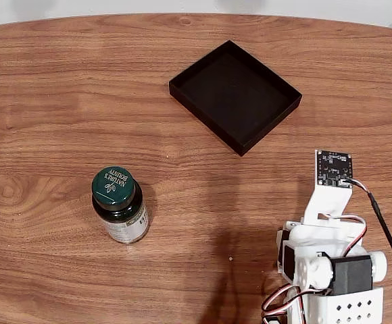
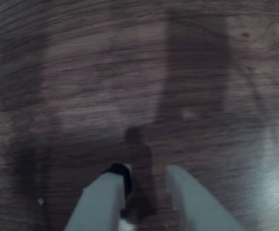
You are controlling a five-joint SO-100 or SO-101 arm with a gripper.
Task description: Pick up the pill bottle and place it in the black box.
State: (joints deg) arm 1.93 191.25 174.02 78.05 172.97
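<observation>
Pale fingers [image 2: 106, 202] of the hand [image 2: 151, 180] hang slightly parted and empty over the wood-grain tabletop [image 1: 47, 88]. Pill bottle [image 1: 119, 204] stands upright, well apart from the black box [image 1: 235, 95].

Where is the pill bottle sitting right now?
In the fixed view the pill bottle stands upright on the wooden table at lower left, well apart from the black box at upper centre-right and the arm at lower right.

Fixed view looks down from above; wrist view faces the table [image 2: 130, 72] closely, both sharing its wood.
</observation>
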